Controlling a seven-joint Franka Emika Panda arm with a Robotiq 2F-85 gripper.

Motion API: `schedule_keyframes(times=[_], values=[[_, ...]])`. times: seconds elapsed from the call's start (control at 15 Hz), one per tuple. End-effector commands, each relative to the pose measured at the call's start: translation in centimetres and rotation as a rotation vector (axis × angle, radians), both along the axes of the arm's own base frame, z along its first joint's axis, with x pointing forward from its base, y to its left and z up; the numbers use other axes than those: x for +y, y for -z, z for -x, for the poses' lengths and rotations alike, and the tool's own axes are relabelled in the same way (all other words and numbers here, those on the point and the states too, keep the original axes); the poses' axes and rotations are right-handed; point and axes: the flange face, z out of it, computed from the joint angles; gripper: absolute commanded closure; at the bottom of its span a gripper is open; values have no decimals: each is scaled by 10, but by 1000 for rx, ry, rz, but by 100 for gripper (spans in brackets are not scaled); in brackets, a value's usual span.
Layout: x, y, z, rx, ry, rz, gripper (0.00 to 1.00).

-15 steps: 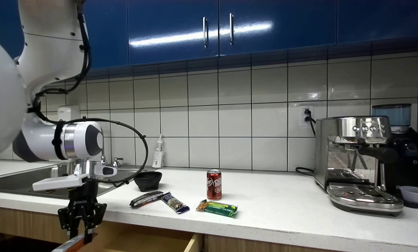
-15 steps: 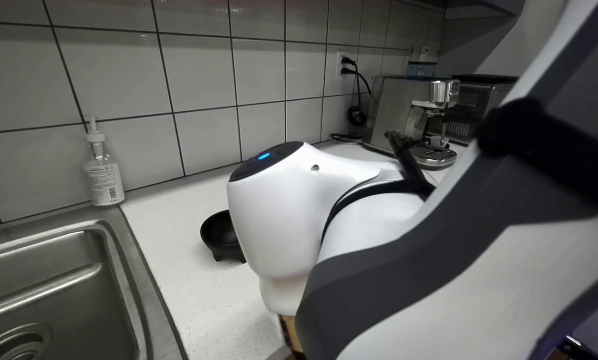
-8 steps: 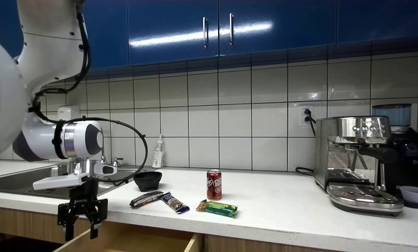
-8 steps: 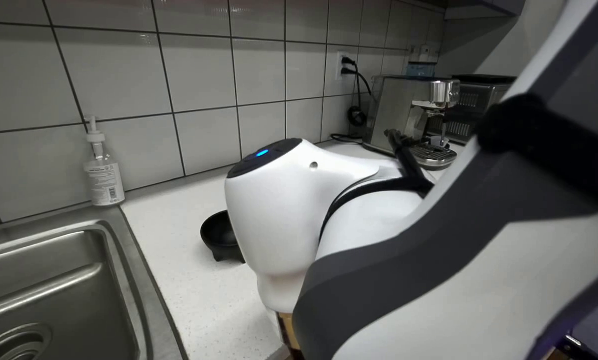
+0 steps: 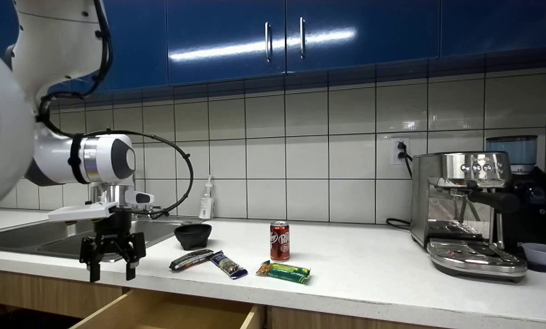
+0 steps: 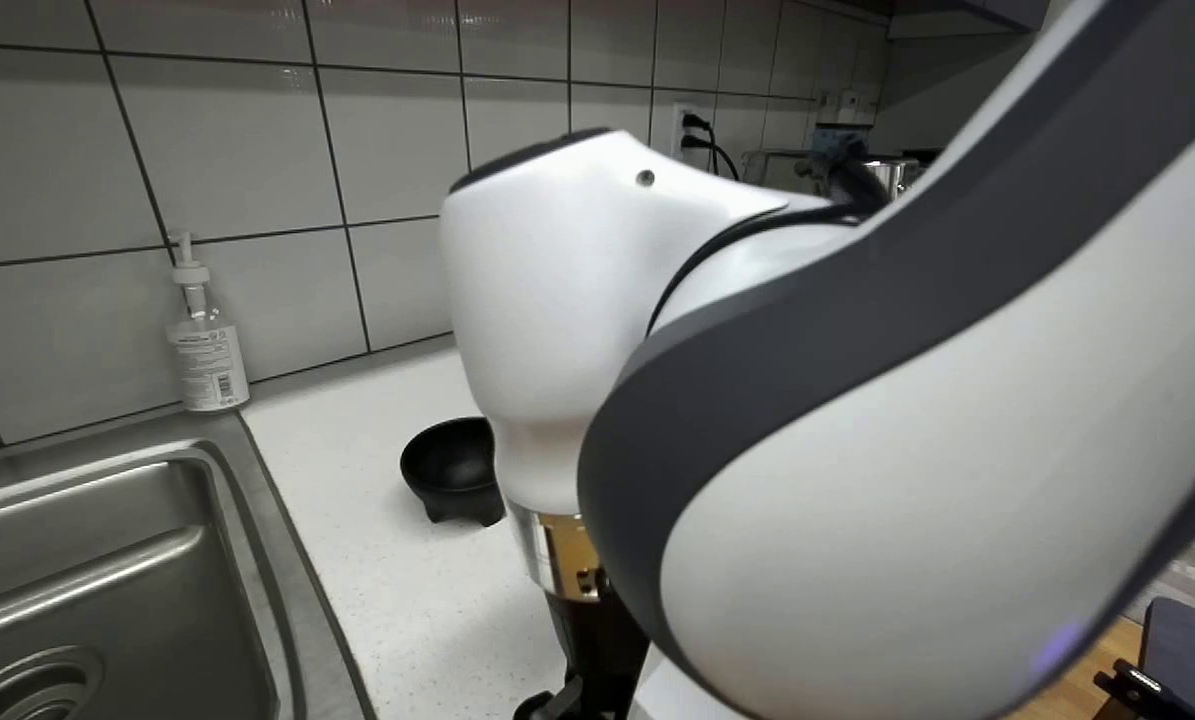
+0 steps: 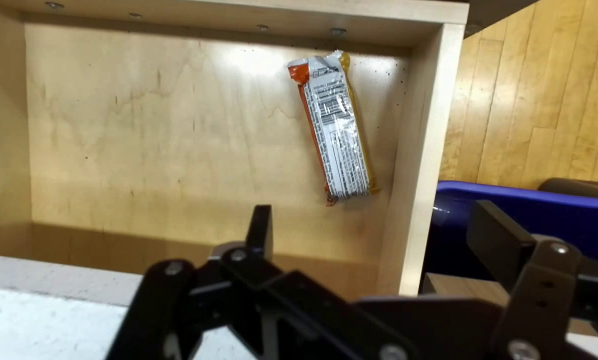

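Hanging by the front edge of the white speckled flat countertop (image 5: 364, 278), the black two-fingered Robotiq gripper (image 5: 113, 275) has its fingers spread wide, nothing between them; we spot no contact with anything. The oblong snack bar in a crinkly silver, orange and yellow wrapper (image 7: 336, 127) lies flat, barcode up, on the floor of the pale wooden box-shaped drawer (image 7: 153, 125); it sits just beside the side wall (image 7: 431, 155), a bit askew to it, thin gap showing (wrist view only; we can't find it in either exterior view).

Step in hand, our call: snack bar laid down and loose, gripper off it; we'd tag a hands-off stage, not a grip. Next move, as we judge it, calls for height before anything sideways; in the wrist view the fingers straddle the line of the side wall, one tip over the drawer, the other in front of a glossy deep-blue rounded rim (image 7: 569, 215) (a bin, maybe; too cropped to say), so a dip from here could clip wood.

Up on the countertop we note a red cylindrical metal soda can (image 5: 280, 242), a flat bar in green plastic wrapping (image 5: 285, 272), a flat bar in dark-blue plastic wrapping (image 5: 228, 265), a slim bar in black-brown wrapping (image 5: 191, 260) and a round black footed bowl (image 5: 193, 236); all apart from the gripper.
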Motion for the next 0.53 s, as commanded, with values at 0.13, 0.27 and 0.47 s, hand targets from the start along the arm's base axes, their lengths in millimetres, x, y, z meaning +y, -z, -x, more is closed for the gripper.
schedule_keyframes(times=[0.13, 0.27, 0.47], values=[[-14, -32, -3, -4, 86, 35, 0], [-19, -36, -10, -15, 152, 38, 0], [-31, -36, -24, -36, 258, 49, 0]])
